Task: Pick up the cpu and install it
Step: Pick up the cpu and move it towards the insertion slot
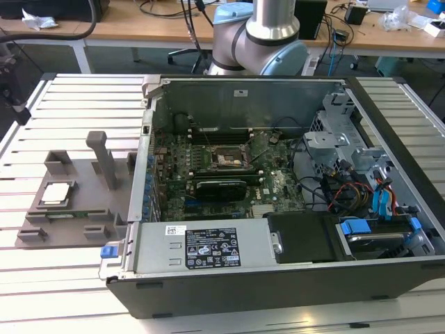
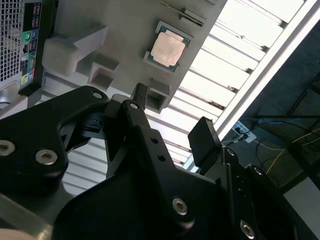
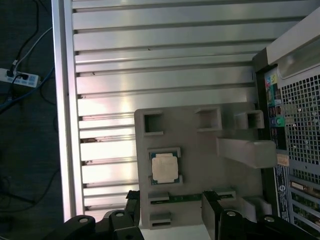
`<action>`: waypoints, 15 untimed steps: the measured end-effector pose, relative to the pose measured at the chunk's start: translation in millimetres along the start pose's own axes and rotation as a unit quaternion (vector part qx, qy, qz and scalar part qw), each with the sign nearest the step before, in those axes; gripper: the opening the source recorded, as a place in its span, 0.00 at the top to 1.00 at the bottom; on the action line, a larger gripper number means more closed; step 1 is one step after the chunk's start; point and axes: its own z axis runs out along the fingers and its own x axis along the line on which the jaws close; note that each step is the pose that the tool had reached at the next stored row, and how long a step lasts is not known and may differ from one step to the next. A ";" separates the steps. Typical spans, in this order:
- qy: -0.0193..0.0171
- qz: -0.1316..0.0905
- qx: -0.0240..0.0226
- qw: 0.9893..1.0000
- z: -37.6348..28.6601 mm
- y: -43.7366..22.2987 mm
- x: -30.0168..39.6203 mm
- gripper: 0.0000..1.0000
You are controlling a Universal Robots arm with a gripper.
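One cpu (image 1: 55, 193) is what I'm watching. It lies flat with its silvery top up, seated in a shallow square pocket of the grey plate (image 1: 80, 174). In both wrist views I see the same chip (image 2: 168, 48) (image 3: 164, 168) with its thin blue-green rim, nothing resting on it. The gripper (image 3: 171, 200) hangs above the plate's edge with its two black fingers (image 3: 212, 210) spread apart and nothing between them. In the second wrist view the gripper (image 2: 171, 111) reads the same way, jaws wide and clear of the chip. A tall post (image 1: 106, 160) stands up from the plate just beside the cpu's pocket, and a few small square blocks ring the plate's edges. The plate rests on the slatted metal table (image 1: 76, 97), on the exterior view's left of the open computer case (image 1: 278, 278) and just beside its wall. Inside the case I can make out the green board (image 1: 274, 188), with a dark square socket (image 1: 228, 158) near its middle, well apart from the cpu. A long black card (image 1: 221, 186) lies just in front of that socket. Behind the case, the arm (image 1: 261, 35) rises from its pale blue and grey joint.
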 end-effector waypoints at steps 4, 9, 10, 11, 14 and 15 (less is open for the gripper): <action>0.000 0.000 0.000 1.000 2.5 -0.1 0.1 0.39; 0.000 0.000 0.000 1.000 5.2 -0.2 0.1 0.39; 0.000 0.000 0.000 1.000 5.8 -0.2 0.1 0.39; 0.000 0.000 0.000 1.000 6.3 -0.3 0.1 0.39; 0.000 0.000 0.000 1.000 8.6 -0.4 0.2 0.39; 0.000 0.000 0.000 1.000 9.2 -0.4 0.2 0.39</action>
